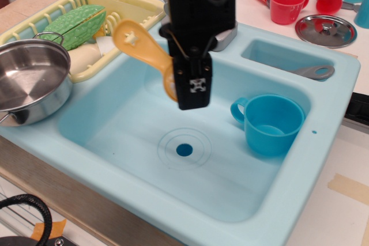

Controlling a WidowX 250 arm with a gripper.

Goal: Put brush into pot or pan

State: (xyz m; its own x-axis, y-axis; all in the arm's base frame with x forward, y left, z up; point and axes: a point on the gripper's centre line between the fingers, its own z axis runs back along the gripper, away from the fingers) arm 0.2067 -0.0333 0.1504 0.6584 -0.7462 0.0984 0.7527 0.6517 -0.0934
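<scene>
My black gripper (190,87) hangs above the middle of the light blue sink (144,188), shut on the yellow brush (141,45). The brush is lifted well clear of the sink floor. Its paddle handle with the star cutout sticks out up and to the left; its head is mostly hidden behind the fingers. The shiny steel pot (30,82) stands at the sink's left edge, open side up and empty, to the left of the gripper and lower.
A blue plastic cup (270,124) stands in the sink at the right. A yellow dish rack (86,4) with a green vegetable sits behind the pot. A grey tap (222,30), a grey utensil (314,72), red cups (285,5) and a steel lid (326,29) lie at the back.
</scene>
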